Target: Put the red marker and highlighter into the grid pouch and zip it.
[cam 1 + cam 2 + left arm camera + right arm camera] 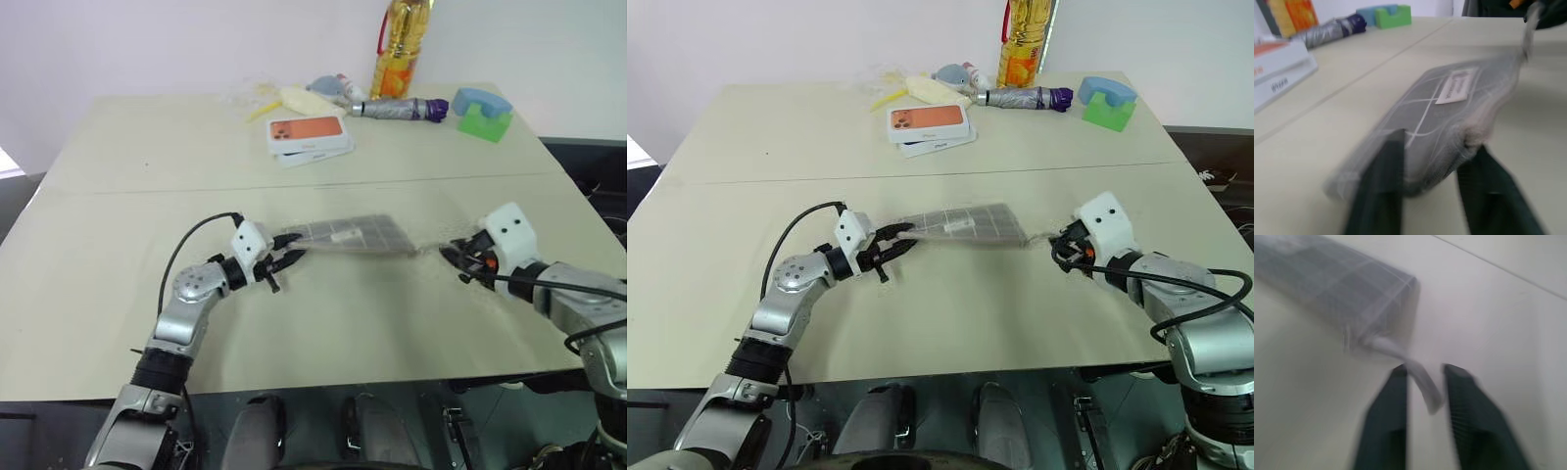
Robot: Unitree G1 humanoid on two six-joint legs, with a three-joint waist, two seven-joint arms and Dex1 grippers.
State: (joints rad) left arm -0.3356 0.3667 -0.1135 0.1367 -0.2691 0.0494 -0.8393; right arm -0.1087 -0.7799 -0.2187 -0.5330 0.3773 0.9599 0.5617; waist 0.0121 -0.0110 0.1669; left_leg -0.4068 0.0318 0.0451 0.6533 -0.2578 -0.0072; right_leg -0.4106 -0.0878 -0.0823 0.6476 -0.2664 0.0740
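The left gripper (286, 258) reaches almost level across the beige table (118, 294); its black fingers (1378, 191) are spread apart, one on each side of the near end of the grid pouch (351, 234), with no firm hold visible. The pouch is a flat grey fabric rectangle with white grid lines and a small white label, in the air above the middle of the table. Beside its other end, the right gripper (1065, 257) tilts downward, jaws partly open, and the pale zipper pull tab (1422, 382) lies between them, not pinched. Below the pouch the table is bare; the white-and-orange phone box (309, 135) and other clutter sit at the far edge.
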